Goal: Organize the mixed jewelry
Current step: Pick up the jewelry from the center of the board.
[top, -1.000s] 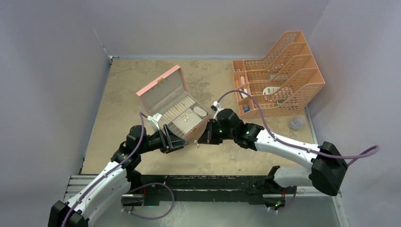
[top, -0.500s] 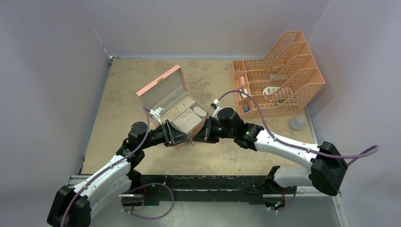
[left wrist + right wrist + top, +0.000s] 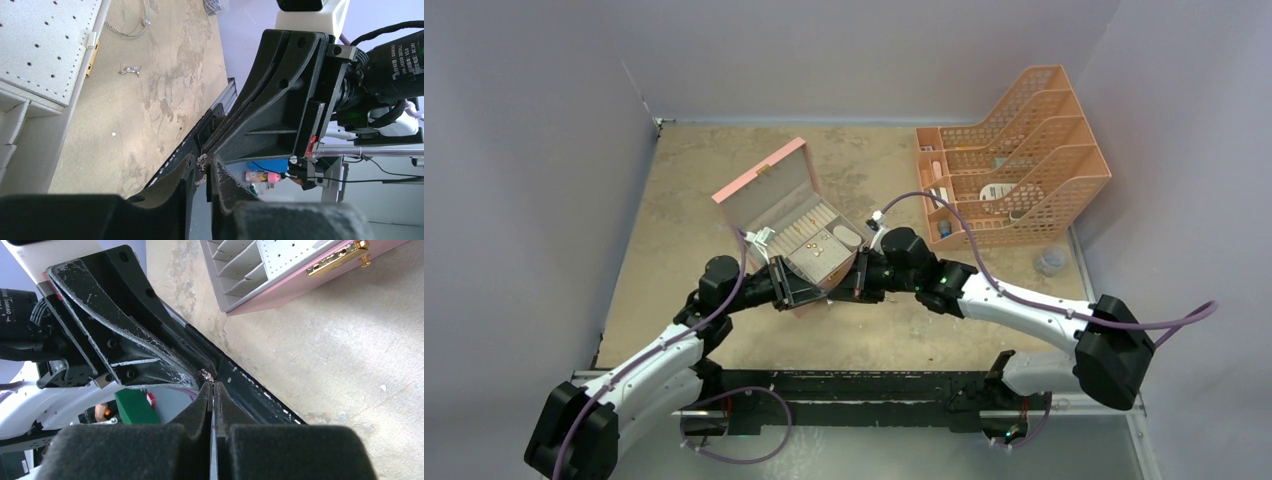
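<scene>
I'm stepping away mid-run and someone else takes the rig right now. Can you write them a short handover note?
Right gripper: shut on a tiny sparkly piece, just in front of the pink box.
Left gripper: jaws narrow around that same piece; grip unclear.
Done: small gold rings lie in the box.
To do: finish this likely handover, then the silvery chain piece and thin wire hoop on the table.

Soft, even light from above fills the top view. The bench point(image 3: 674, 190) is uniformly bright, with only faint shadows under the 2 arms. Both wrist views are sharp farther out, but the left claw point(image 3: 202, 162) and right claw point(image 3: 212, 385) blur into dark masses along the bottom edge. The silvery piece point(image 3: 205, 373) is barely resolved. A gold clasp point(image 3: 336, 260) glints.
</scene>
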Action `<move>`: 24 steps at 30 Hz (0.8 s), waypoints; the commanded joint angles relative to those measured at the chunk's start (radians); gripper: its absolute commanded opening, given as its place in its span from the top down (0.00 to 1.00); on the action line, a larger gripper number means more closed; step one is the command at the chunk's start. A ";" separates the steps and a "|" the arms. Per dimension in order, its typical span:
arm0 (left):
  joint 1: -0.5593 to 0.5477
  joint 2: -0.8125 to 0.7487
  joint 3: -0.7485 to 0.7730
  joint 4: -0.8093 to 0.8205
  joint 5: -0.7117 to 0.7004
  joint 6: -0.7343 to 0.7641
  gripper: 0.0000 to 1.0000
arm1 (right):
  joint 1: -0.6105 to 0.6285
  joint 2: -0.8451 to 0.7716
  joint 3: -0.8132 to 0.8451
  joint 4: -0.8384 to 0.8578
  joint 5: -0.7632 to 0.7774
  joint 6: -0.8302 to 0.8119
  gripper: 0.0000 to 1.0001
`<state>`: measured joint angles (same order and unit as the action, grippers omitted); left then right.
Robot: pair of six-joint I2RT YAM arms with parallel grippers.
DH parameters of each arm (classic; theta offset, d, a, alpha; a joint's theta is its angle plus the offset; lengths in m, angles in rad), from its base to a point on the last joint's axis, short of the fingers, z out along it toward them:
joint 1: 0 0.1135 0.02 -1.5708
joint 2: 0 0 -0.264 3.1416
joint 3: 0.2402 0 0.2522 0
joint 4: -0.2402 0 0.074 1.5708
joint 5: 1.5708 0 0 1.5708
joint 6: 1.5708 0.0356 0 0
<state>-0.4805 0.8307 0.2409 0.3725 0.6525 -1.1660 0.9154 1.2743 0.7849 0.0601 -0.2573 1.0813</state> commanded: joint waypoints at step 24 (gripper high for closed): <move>-0.006 0.057 0.312 -0.445 0.035 0.192 1.00 | -0.003 -0.024 0.072 -0.065 0.236 -0.520 0.86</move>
<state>-0.4812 0.8783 0.4969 -0.0250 0.6552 -1.0039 0.9150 1.2892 0.8360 -0.0044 -0.0910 0.6979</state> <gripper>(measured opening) 0.036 0.112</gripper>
